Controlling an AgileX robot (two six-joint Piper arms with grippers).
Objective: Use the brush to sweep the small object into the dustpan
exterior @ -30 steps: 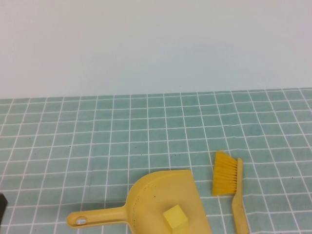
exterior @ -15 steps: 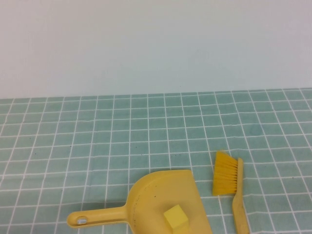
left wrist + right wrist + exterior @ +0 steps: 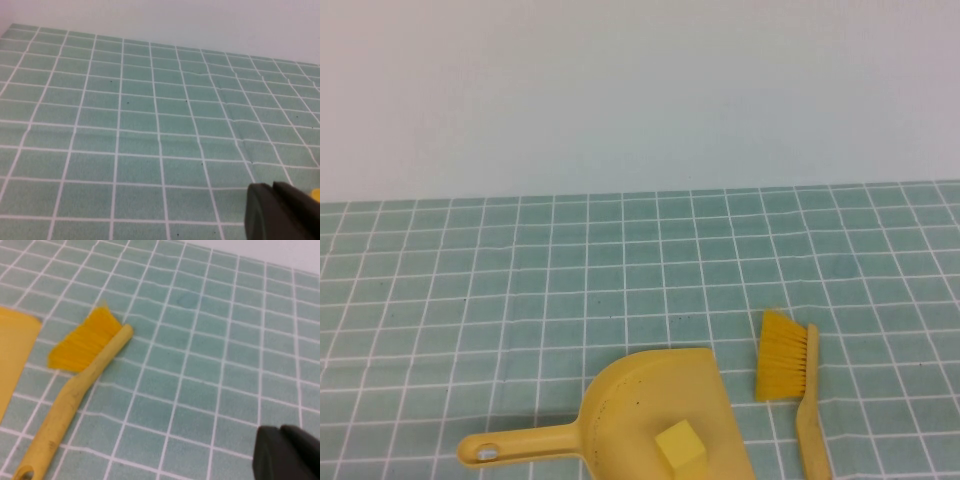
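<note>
Dustpan (image 3: 660, 400), both grippers edge-cropped

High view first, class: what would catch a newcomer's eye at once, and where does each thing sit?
The yellow dustpan lies at the table's near edge with a small yellow cube already resting inside it. The yellow brush lies flat just to its right, ungripped. Neither arm shows there; the left gripper and the right gripper appear only at the edges of their wrist views, above the green checked tablecloth.

Both arms out of the overhead view

Only dark fingertip ends show: the left gripper (image 3: 282, 212) at its wrist camera's five o'clock corner, the right gripper (image 3: 287, 455) likewise at five o'clock, each hovering over the table.
</note>
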